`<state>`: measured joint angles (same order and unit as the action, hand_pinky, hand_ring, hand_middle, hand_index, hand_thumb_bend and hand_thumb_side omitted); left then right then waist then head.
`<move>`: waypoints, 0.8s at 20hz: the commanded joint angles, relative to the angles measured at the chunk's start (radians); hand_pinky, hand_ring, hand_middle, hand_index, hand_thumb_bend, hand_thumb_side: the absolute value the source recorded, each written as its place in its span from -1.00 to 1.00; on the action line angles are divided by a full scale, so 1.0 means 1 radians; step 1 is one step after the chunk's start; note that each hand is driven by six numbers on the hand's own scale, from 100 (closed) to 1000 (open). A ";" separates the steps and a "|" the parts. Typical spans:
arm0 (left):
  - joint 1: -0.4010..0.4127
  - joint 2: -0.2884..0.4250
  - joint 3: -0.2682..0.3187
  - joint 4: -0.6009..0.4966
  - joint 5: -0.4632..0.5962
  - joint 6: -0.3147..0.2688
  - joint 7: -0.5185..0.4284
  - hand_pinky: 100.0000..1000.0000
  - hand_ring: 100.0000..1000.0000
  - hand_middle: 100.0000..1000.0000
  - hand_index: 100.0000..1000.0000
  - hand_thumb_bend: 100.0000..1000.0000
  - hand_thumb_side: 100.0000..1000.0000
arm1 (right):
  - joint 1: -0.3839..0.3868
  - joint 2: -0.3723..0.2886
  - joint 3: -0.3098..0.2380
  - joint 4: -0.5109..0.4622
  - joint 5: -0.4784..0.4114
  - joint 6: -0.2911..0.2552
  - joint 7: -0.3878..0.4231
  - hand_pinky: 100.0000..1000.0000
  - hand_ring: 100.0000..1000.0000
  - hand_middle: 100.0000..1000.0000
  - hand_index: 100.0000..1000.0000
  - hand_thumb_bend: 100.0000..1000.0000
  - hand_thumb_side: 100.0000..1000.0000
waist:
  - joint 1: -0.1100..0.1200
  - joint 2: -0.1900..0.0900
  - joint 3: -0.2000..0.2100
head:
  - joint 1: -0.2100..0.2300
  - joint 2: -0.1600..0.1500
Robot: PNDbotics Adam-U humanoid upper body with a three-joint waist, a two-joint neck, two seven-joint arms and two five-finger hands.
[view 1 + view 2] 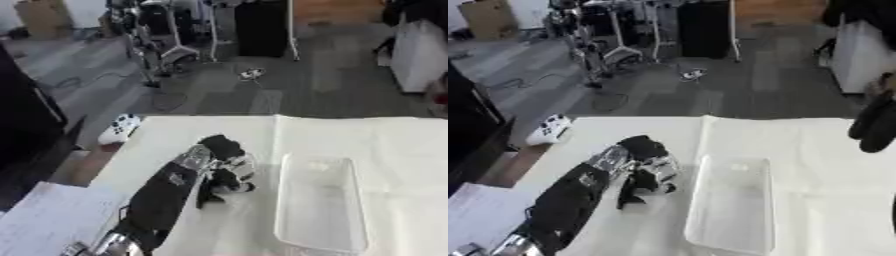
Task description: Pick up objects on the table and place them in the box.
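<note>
- A white game controller [119, 128] lies at the far left edge of the table, beside the white cloth [385, 145].
- A white power strip [252, 74] with its cable lies on the grey floor beyond the table.
- A cardboard box [39, 17] stands at the far left (against the wall).
- A black cabinet [262, 27] stands farther back.

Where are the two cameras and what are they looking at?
Left eye view: in the robot's head, looking down at the white table; the left arm and its robot hand show.
Right eye view: beside it in the head, same downward look; a dark shape shows at the right edge.
Both share the clear box and the floor beyond.
</note>
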<state>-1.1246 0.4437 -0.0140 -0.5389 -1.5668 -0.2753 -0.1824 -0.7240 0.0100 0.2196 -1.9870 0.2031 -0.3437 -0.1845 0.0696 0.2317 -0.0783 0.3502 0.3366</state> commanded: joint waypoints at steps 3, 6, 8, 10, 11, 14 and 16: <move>-0.016 0.037 0.008 0.001 0.039 0.016 -0.035 1.00 0.67 0.70 0.86 -0.29 1.00 | -0.023 0.009 0.001 -0.013 -0.003 0.001 0.003 -0.50 -0.56 -0.43 -0.11 -0.36 1.00 | -0.002 -0.014 0.001 | -0.005 -0.015; -0.013 0.039 0.007 0.002 0.046 0.024 -0.053 1.00 0.65 0.69 0.86 -0.29 1.00 | -0.023 0.009 0.001 -0.013 -0.003 0.002 0.003 -0.50 -0.56 -0.43 -0.11 -0.36 1.00 | -0.004 -0.013 0.002 | -0.006 -0.016; -0.010 0.040 0.007 0.002 0.050 0.022 -0.064 1.00 0.64 0.68 0.86 -0.31 1.00 | -0.024 0.008 0.000 -0.013 -0.003 0.002 0.003 -0.50 -0.56 -0.43 -0.11 -0.36 1.00 | -0.005 -0.012 0.003 | -0.003 -0.017; -0.008 0.040 0.009 0.000 0.057 0.019 -0.064 0.98 0.61 0.66 0.84 -0.33 1.00 | -0.024 0.008 0.000 -0.013 -0.003 0.002 0.004 -0.50 -0.56 -0.43 -0.11 -0.36 1.00 | -0.006 -0.011 0.003 | -0.003 -0.019; -0.006 0.040 0.009 -0.002 0.061 0.017 -0.059 0.94 0.60 0.64 0.83 -0.36 1.00 | -0.024 0.008 0.000 -0.013 -0.003 0.003 0.004 -0.50 -0.56 -0.43 -0.11 -0.36 1.00 | -0.007 -0.011 0.003 | -0.003 -0.019; -0.003 0.039 0.009 -0.005 0.072 0.013 -0.036 0.78 0.49 0.52 0.70 -0.63 1.00 | -0.024 0.008 0.001 -0.013 -0.003 0.004 0.006 -0.50 -0.56 -0.43 -0.11 -0.35 1.00 | -0.008 -0.011 0.003 | -0.003 -0.019; 0.001 0.038 0.009 -0.007 0.083 0.015 -0.011 0.56 0.32 0.35 0.55 -0.86 1.00 | -0.023 0.008 0.001 -0.013 -0.003 0.004 0.007 -0.50 -0.56 -0.43 -0.11 -0.35 1.00 | -0.008 -0.010 0.003 | -0.003 -0.019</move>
<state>-1.1152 0.4527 -0.0079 -0.5343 -1.4933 -0.2613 -0.2056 -0.7246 0.0100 0.2196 -1.9870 0.2030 -0.3394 -0.1800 0.0635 0.2334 -0.0775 0.3466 0.3287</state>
